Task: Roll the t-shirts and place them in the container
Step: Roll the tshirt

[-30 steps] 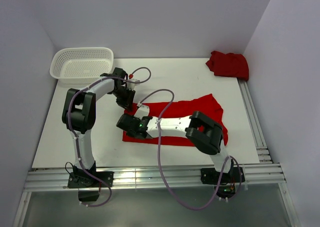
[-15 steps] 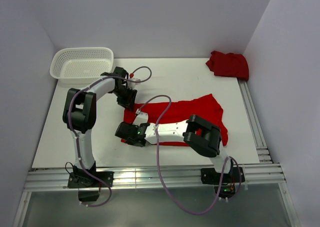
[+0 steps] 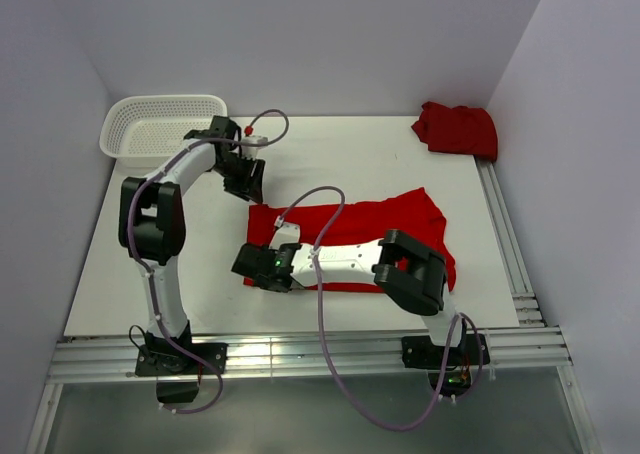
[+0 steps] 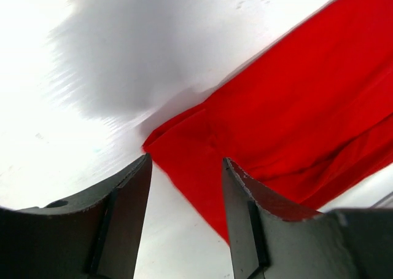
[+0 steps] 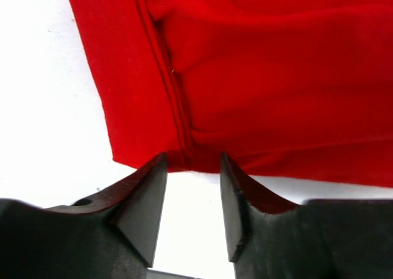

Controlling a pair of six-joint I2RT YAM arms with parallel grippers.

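Note:
One red t-shirt [image 3: 375, 222] lies folded into a long strip across the middle of the table. A second red t-shirt [image 3: 456, 128] sits crumpled at the back right corner. My left gripper [image 3: 246, 186] is open and empty, just behind the strip's left far corner [image 4: 184, 137]. My right gripper [image 3: 252, 264] is open and empty at the strip's left near edge, with the hem seam [image 5: 178, 125] just beyond its fingertips. It does not hold the cloth.
A white mesh basket [image 3: 160, 126] stands at the back left corner. A metal rail [image 3: 510, 244] runs along the table's right edge. Purple cables loop over both arms.
My left gripper has drawn back off the shirt's far left corner toward the basket. My right gripper moved a little toward the near left edge of the strip.

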